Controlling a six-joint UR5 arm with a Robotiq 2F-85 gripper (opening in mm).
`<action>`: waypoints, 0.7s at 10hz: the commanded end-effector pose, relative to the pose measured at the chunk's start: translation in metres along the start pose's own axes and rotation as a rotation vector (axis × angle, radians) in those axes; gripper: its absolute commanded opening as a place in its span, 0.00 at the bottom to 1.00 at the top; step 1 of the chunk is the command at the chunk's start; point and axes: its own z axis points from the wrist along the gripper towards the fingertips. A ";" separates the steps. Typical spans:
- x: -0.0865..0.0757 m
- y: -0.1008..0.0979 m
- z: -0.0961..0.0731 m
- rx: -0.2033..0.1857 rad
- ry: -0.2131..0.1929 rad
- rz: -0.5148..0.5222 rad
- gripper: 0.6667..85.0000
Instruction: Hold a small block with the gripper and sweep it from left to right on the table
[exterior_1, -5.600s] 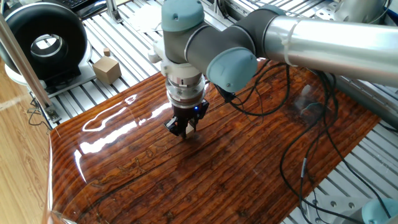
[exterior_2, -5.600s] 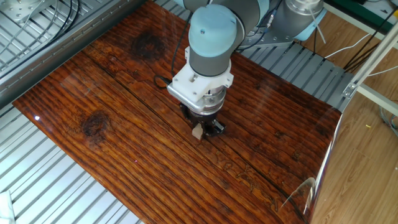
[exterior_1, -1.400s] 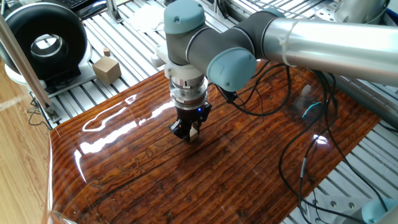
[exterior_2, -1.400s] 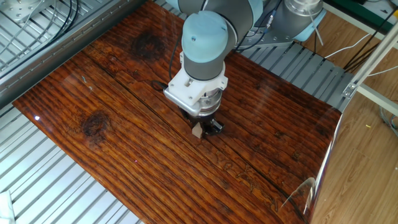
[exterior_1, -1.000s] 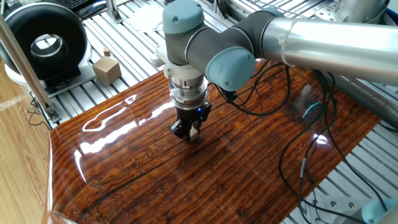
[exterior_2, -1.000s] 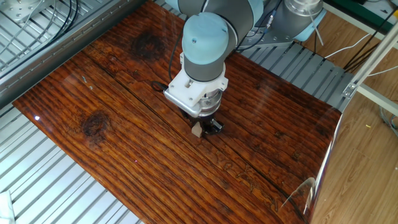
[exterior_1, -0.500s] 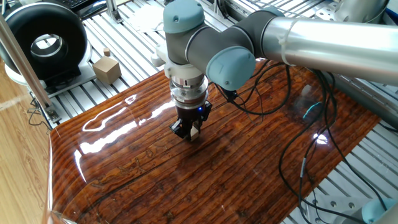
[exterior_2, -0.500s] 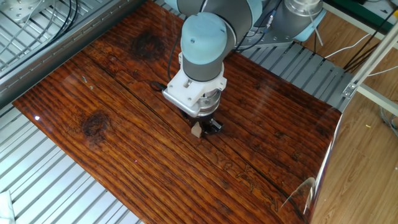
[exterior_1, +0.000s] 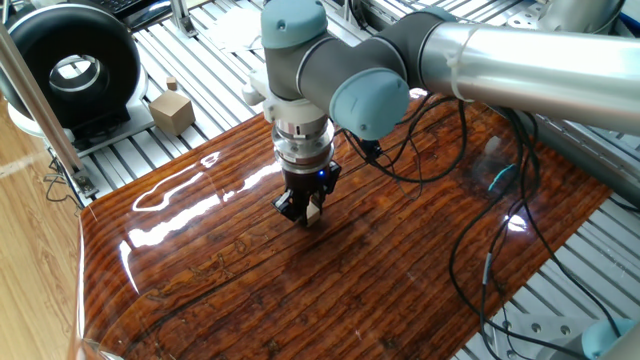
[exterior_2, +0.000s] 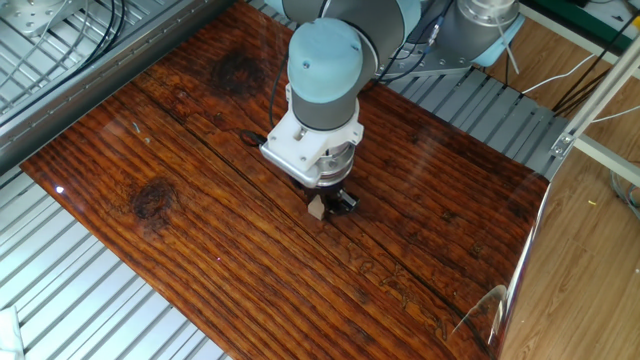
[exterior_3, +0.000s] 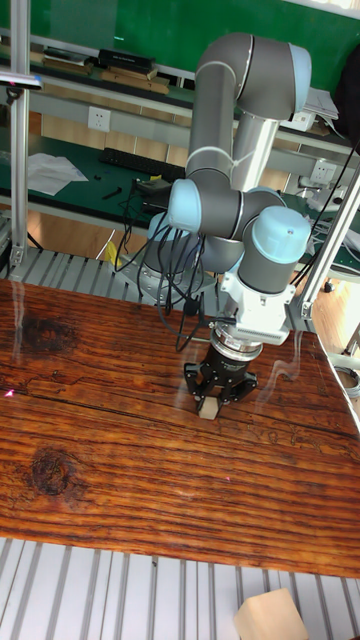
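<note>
A tiny pale tan small block (exterior_1: 313, 211) (exterior_2: 316, 207) (exterior_3: 208, 408) sits pinched between the black fingers of the gripper (exterior_1: 303, 213) (exterior_2: 322, 208) (exterior_3: 213, 401), which is shut on it. The gripper points straight down near the middle of the glossy reddish-brown table (exterior_1: 350, 290) (exterior_2: 180, 150) (exterior_3: 110, 470). The block's underside rests at the table surface or just above it; I cannot tell which. The silver-grey arm with light blue caps (exterior_1: 370, 95) reaches in from the right of this view.
A larger tan cube with a knob (exterior_1: 172, 109) rests on the slatted aluminium frame beyond the table's far left corner, beside a black ring-shaped device (exterior_1: 70, 70). Black cables (exterior_1: 500, 230) trail over the table's right side. In the tall view the same cube lies on the frame below the table.
Since 5.6 s ago the gripper and block have shifted slightly along the table. Over the last second the arm has barely moved and the block stays held.
</note>
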 end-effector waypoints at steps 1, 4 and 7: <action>-0.002 0.001 0.002 -0.009 -0.003 0.007 0.00; -0.006 0.004 0.001 -0.020 -0.017 0.005 0.00; -0.003 0.004 -0.008 -0.023 -0.005 0.006 0.00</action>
